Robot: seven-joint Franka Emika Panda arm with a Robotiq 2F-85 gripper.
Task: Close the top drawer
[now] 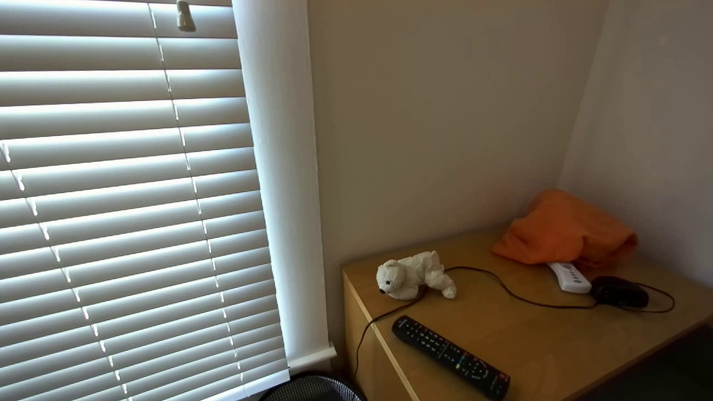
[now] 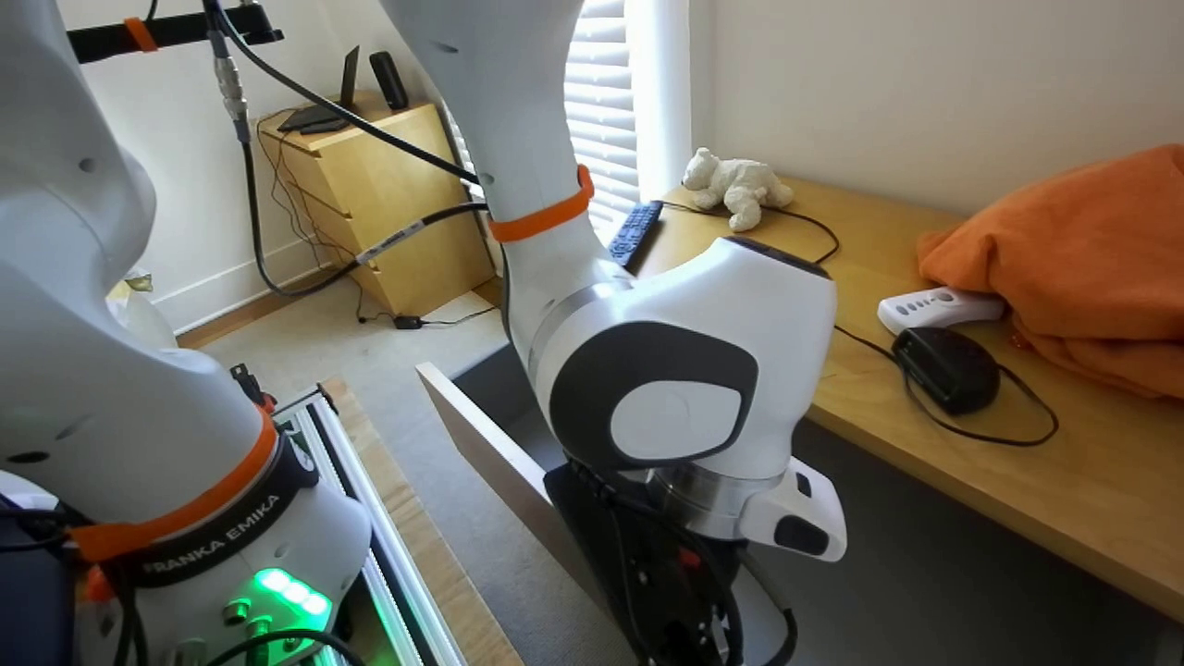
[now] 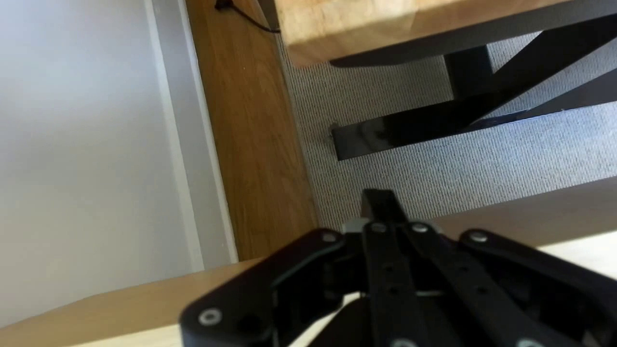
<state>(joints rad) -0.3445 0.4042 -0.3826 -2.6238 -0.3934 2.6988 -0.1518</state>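
The drawer is pulled out from the desk; its pale front panel (image 2: 513, 490) stands away from the desk in an exterior view, with a grey interior behind it. In the wrist view the panel's edge (image 3: 140, 311) crosses the lower part of the picture. My black gripper (image 3: 381, 212) is shut, with its fingers together and nothing seen between them. In an exterior view the gripper body (image 2: 661, 592) hangs down beside the near end of the panel. Its fingertips are hidden there, and I cannot tell whether it touches the panel. The other exterior view shows neither drawer nor gripper.
The desk (image 1: 535, 345) holds a white toy bear (image 1: 415, 275), a black remote (image 1: 451, 356), an orange cloth (image 1: 562, 228), a white remote (image 1: 568, 277) and a black cabled device (image 1: 619, 292). A wooden tabletop edge (image 3: 347, 38) faces the drawer. A wooden dresser (image 2: 398, 203) stands behind.
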